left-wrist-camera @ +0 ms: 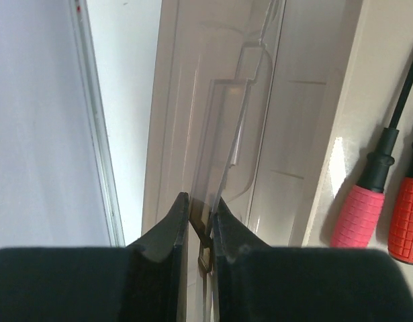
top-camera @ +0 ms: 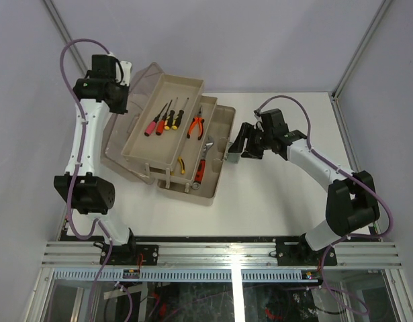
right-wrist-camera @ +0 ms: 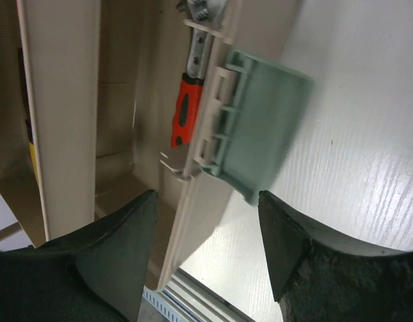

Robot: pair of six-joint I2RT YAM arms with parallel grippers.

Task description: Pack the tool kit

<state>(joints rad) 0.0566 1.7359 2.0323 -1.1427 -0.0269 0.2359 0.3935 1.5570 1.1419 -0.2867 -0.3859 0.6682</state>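
The toolbox (top-camera: 216, 181) sits open, left of centre on the white table (top-camera: 280, 194). Its long axis runs far-to-near, with the near end swung a bit left. Lots is hard to read: the lower tray is mostly covered by the top tray (top-camera: 162, 144), and a yellow-handled tool (top-camera: 181, 165) only half shows from under it, so I can't tell what it is. The translucent lid (top-camera: 119, 144) is folded out to the left and blurs what's behind it.

The screwdrivers on the top tray and the orange pliers (top-camera: 196, 124) in the lower tray lie roughly along the box's length. A red-handled wrench (top-camera: 201, 168) rests in the base, its head cut off in the right wrist view.

The lid side is tight against the left wall, while there's bare table to the right and near side.

The left gripper (left-wrist-camera: 201, 225) is clenched on the lid's thin edge. The right gripper (right-wrist-camera: 203, 235) is spread wide, with the base rim between its fingers, just short of the pale green latch (right-wrist-camera: 260, 127) and gripping nothing.
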